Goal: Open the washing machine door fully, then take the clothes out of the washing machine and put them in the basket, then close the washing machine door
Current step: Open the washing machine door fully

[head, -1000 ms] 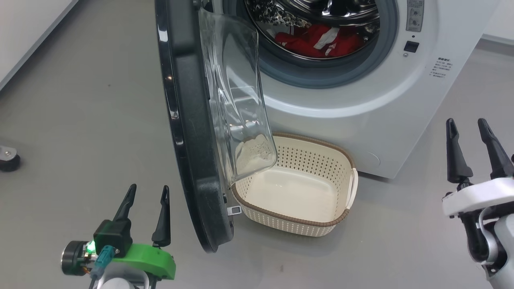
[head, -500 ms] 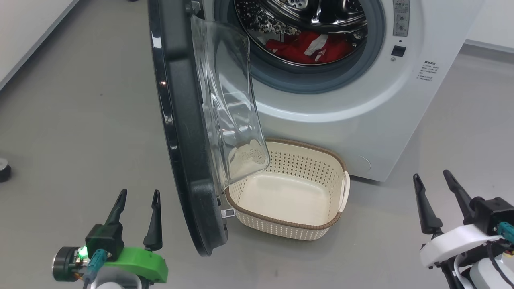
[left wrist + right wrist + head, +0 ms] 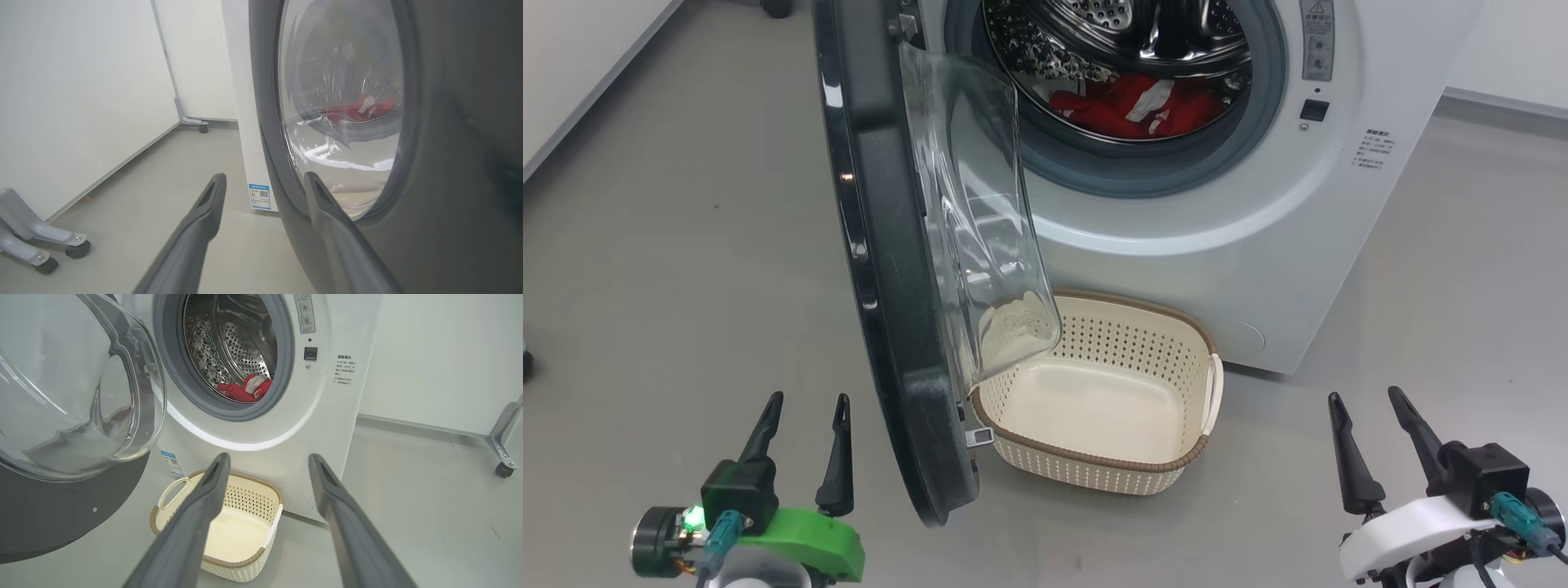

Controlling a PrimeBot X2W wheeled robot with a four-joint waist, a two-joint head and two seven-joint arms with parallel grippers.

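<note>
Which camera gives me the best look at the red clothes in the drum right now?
Head view: the clothes lie largest and unobstructed low in the drum, white trim visible. The right wrist view shows them clearly too, but smaller. The left wrist view gives a hazy glimpse through the door glass.

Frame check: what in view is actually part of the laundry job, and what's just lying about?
Part of the job:
- washing machine door, swung open
- washing machine
- clothes, red, inside the machine
- basket, empty, in front of the machine

Just lying about:
- grey wheeled stand feet by the wall
- caster leg off to the side
</note>
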